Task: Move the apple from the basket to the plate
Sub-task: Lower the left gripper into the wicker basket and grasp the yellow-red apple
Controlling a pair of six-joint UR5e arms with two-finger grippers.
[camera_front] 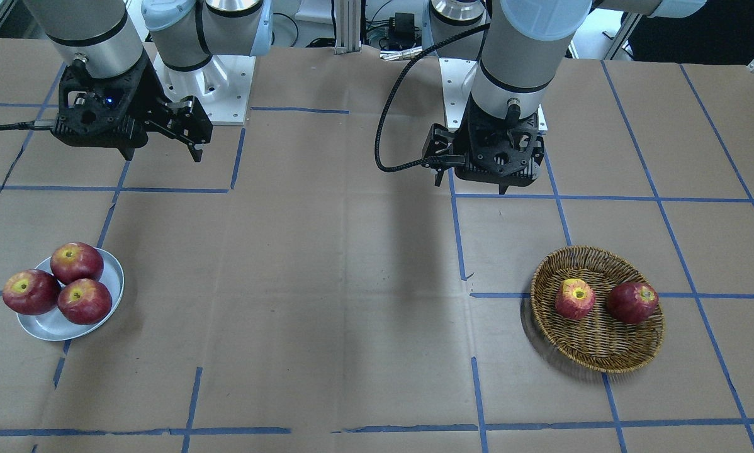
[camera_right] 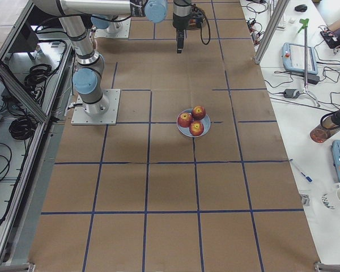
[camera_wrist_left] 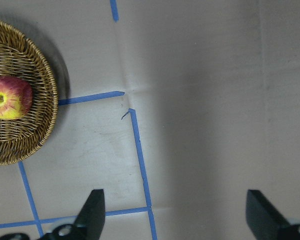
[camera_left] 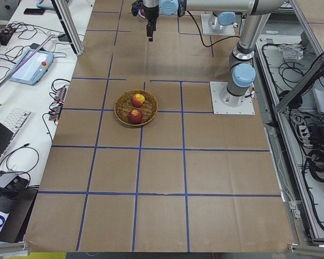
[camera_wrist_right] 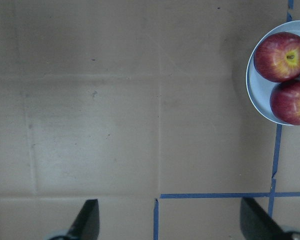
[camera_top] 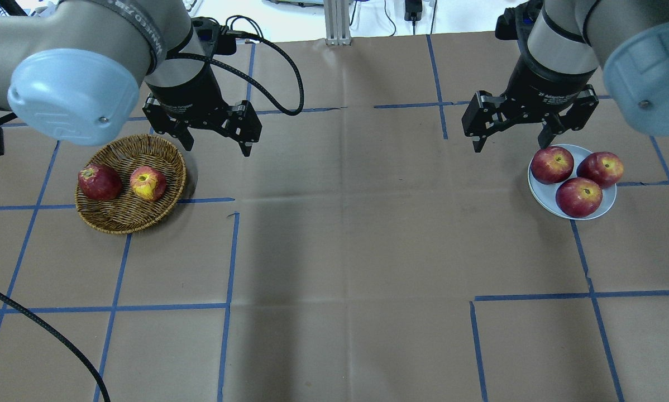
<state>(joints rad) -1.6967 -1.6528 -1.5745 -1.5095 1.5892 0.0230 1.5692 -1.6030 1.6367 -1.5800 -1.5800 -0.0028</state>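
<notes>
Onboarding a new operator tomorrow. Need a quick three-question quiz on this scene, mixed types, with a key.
1. True or false: the left pincer and right pincer are both open and empty.
2. How many apples lie on the plate?
3. In the basket, the streaked apple lies: A) alone B) beside a darker apple C) under a cloth.
Key: 1 true; 2 three; 3 B.

Blue tape lines (camera_top: 144,307) cross the brown table (camera_top: 357,234)
</notes>
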